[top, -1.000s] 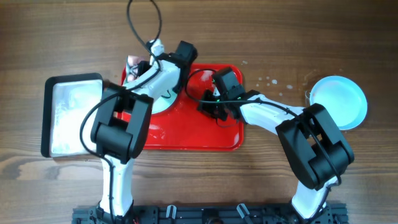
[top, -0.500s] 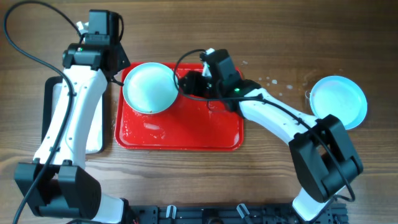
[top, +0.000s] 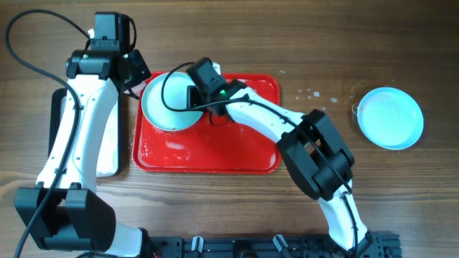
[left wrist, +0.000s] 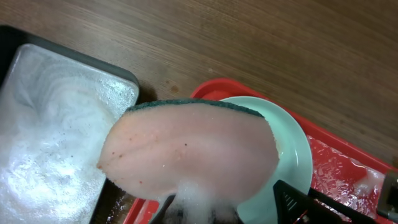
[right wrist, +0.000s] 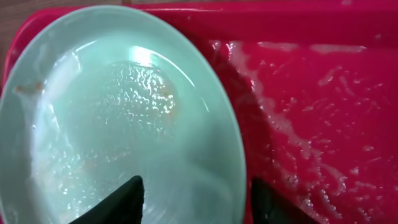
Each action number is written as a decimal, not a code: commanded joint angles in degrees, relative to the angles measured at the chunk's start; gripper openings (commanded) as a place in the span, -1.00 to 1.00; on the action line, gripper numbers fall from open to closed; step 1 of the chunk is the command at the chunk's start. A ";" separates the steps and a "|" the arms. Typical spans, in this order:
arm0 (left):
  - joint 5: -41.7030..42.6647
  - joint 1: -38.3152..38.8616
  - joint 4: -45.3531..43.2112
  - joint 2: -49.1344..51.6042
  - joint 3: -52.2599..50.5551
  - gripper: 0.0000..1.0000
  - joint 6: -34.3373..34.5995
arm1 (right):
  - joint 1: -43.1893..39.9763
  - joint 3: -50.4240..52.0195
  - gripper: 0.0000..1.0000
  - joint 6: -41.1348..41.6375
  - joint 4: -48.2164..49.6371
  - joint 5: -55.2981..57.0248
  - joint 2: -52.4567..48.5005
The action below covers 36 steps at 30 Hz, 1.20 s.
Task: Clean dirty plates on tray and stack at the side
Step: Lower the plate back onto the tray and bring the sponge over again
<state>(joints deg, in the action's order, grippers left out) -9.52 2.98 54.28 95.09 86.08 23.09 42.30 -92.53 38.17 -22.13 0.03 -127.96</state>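
While spread wide, straddled the plate's right-hand rim on the tray (right wrist: 323, 93) with the right claw (right wrist: 199, 198), gripping nothing. Squeezed a soapy sponge (left wrist: 186, 146) in the left claw (left wrist: 224, 208). Had open wet tray toward four o'clock.

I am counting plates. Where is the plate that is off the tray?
In the overhead view, that plate lies alone on the right side of the table, well to the right of the red tray.
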 commanded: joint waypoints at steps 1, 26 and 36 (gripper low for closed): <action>0.55 -0.33 0.52 0.44 0.17 -0.92 0.52 | 2.38 -1.64 0.02 -1.73 -0.24 7.50 -3.82; 1.18 5.75 1.44 6.54 -3.15 -0.92 0.44 | -2.64 1.36 -0.91 11.91 -26.16 -3.10 -4.70; 1.73 11.45 -9.25 13.73 -11.37 -0.92 -12.17 | -2.64 1.86 -0.91 11.17 -24.76 -3.10 -4.70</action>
<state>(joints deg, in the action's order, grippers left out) -8.67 13.47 47.83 106.91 77.14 19.77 39.79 -94.89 48.58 -45.36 -4.95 -127.59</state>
